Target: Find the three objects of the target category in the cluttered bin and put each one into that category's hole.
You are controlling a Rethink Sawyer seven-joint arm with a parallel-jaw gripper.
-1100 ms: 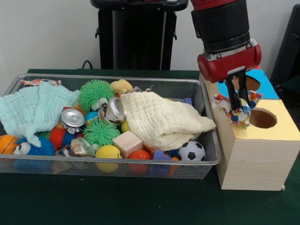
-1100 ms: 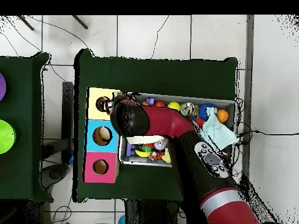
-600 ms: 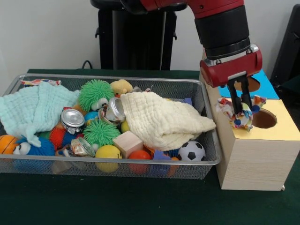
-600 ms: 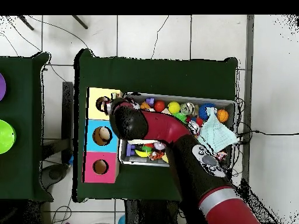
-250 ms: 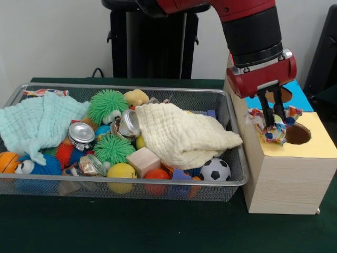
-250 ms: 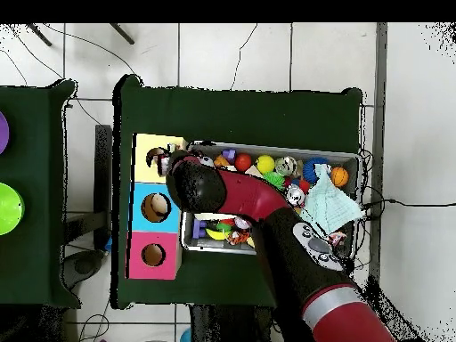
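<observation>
My gripper (image 5: 277, 123) hangs over the yellow top of the wooden box (image 5: 284, 179), shut on a small patterned cloth (image 5: 274, 136) with red, blue and white print. The cloth dangles at the left rim of the yellow hole (image 5: 299, 134), partly over it. In the overhead view the black wrist (image 6: 191, 183) covers the gripper, right beside the yellow panel (image 6: 145, 145). A cream cloth (image 5: 181, 134) and a pale green cloth (image 5: 37, 121) lie in the wire bin (image 5: 121, 182).
The bin holds spiky green balls (image 5: 107, 104), crushed cans (image 5: 81, 133), a wooden block (image 5: 143, 159), a soccer ball (image 5: 215, 169) and other toys. The box also has a blue panel (image 6: 155, 207) and a pink panel (image 6: 153, 255), each with a hole.
The gripper has moved the patterned cloth only slightly to the right over the yellow top, still beside the rim of the yellow hole.
</observation>
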